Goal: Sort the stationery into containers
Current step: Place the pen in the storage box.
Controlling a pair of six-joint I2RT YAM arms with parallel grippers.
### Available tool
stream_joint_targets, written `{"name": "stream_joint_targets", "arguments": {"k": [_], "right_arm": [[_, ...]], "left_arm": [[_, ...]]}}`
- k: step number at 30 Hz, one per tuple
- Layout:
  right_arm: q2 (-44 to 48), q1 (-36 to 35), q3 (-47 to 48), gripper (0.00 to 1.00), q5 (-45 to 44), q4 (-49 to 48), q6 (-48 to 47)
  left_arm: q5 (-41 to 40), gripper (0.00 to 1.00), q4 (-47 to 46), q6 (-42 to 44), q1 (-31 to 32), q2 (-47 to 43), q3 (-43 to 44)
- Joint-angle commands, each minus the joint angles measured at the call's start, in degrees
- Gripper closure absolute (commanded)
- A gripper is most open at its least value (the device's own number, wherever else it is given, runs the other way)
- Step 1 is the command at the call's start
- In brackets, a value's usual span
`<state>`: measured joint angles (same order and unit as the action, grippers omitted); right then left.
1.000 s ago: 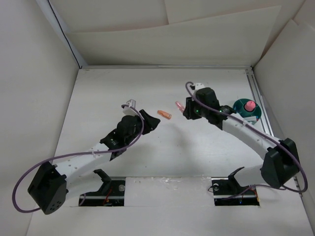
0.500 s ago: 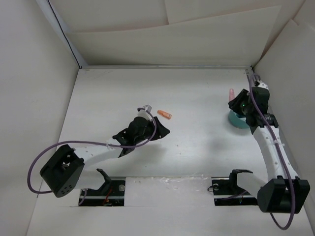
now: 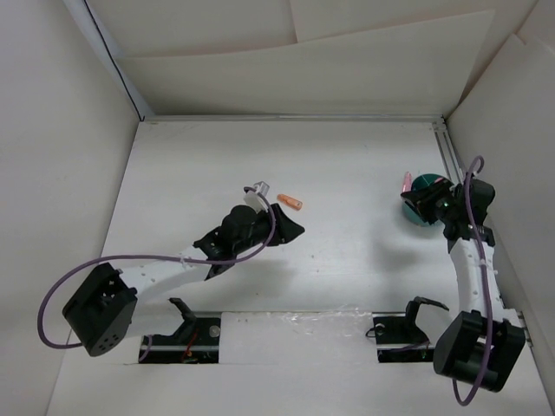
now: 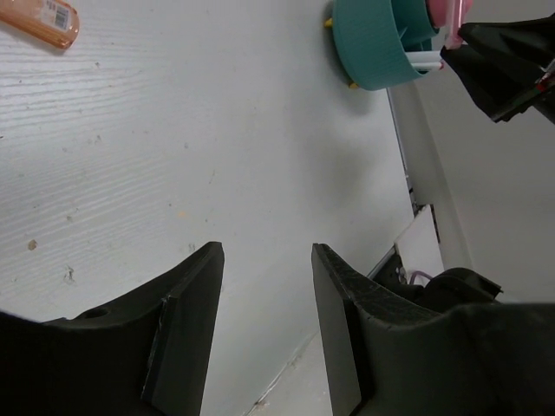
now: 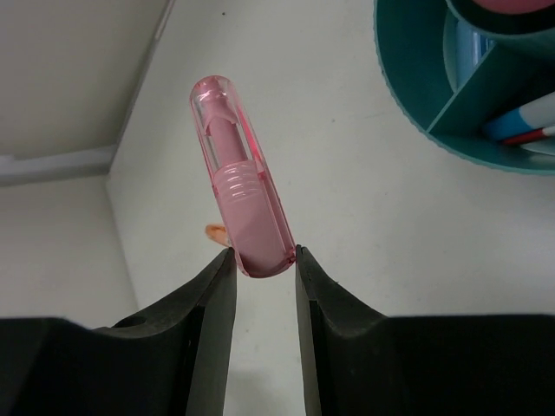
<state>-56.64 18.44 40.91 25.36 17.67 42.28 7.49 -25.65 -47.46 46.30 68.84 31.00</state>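
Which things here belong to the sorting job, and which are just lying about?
Job: pink piece, held by right gripper; orange piece, loose; teal organizer; pens in it.
Not part of the job: purple cables on the arms; side rail.

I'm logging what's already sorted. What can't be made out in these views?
Top view: the right arm covers most of the teal organizer; its contents are hidden.
Right wrist view: the organizer runs off the top and right edges; only a few pen ends show.
Left wrist view: the orange piece is cut by the top edge.
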Motion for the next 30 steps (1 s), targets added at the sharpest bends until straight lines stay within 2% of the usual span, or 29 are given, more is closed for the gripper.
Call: {"name": "stream_joint_targets", "arguments": {"k": [1, 10, 30], "right_arm": [[1.18, 1.6, -1.79, 0.84, 7.24, -9.22, 10.16], [3.12, 3.62, -5.92, 0.84, 6.19, -14.07, 21.69], [-5.05, 12.58, -9.35, 0.84, 11.72, -19.68, 28.29]], "left_arm": [[0.69, 0.58, -2.48, 0.79, 0.19, -3.18, 0.72], [0.16, 0.58, -1.95, 0.79, 0.19, -4.41, 0.2], [0.16, 0.57, -3.0, -0.26, 0.19, -5.47, -0.33]]}}
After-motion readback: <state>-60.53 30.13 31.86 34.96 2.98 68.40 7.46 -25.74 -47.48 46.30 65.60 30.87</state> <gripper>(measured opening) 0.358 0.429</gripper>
